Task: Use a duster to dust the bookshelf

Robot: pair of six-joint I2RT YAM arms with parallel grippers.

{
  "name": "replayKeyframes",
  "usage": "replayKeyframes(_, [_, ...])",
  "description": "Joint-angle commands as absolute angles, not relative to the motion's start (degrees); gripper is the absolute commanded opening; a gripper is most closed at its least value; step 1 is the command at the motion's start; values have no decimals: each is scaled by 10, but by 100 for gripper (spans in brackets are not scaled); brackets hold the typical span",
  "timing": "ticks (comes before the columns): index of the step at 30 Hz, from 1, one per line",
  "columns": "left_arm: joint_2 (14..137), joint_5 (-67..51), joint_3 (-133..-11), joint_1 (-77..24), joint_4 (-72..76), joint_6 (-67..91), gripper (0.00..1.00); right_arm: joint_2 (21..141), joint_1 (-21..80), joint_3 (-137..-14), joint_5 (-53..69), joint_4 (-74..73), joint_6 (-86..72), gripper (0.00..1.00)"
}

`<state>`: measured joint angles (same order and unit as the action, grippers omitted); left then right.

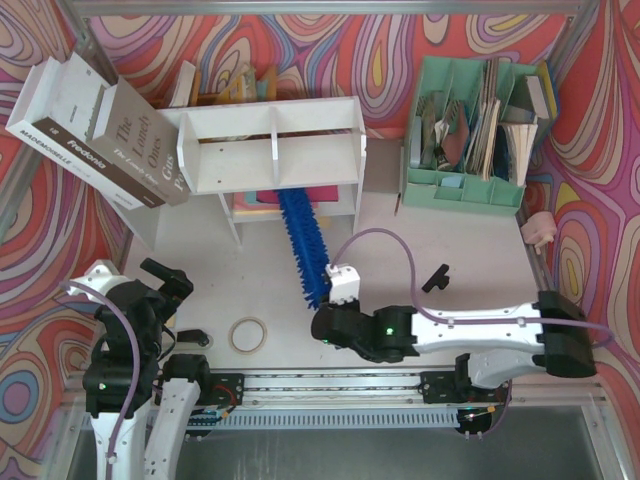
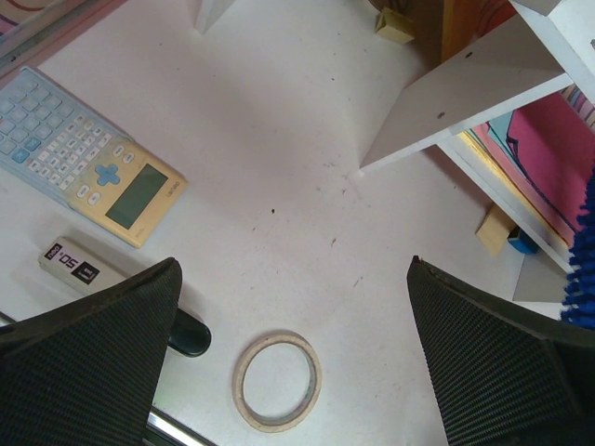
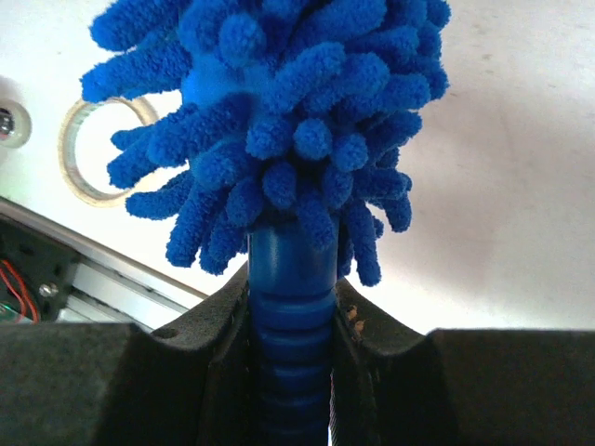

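The duster (image 1: 300, 240) has its far tip hidden within the lower bay of the bookshelf (image 1: 300, 118)

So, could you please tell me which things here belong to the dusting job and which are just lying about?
For the job: duster, held in the right claw; bookshelf.
Lying about: tape roll; calculator; file organizer; leaning books.

Walls (image 1: 400, 40) printed with swirling bands of red, orange, purple, blue and cream close me in at the back and on both sides, with a bare metal frame bar (image 1: 330, 7) along the top. Under me lies a white table (image 1: 480, 250), evenly lit and lightly speckled with dark marks, and a slotted metal rail (image 1: 330, 385) runs along its near edge
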<state>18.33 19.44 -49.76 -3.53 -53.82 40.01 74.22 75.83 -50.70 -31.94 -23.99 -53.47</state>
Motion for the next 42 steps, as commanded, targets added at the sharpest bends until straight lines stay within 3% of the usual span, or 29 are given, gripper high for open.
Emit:
replayKeyframes(1, [183, 181, -489, -32, -525, 387, 98, 793, 763, -562, -323, -140, -496, 0])
replayKeyframes(22, [203, 161, -490, -33, -519, 379, 98, 647, 763, -504, -445, -459, -705, 0])
replayKeyframes(32, [199, 165, -490, -33, -519, 380, 98, 680, 763, -496, -381, -262, -601, 0])
replayKeyframes(37, [197, 166, -490, -33, -520, 381, 98, 718, 763, -522, -375, -244, -575, 0])
replayKeyframes(42, [194, 168, -490, -33, -520, 381, 98, 694, 762, -505, -411, -319, -627, 0])
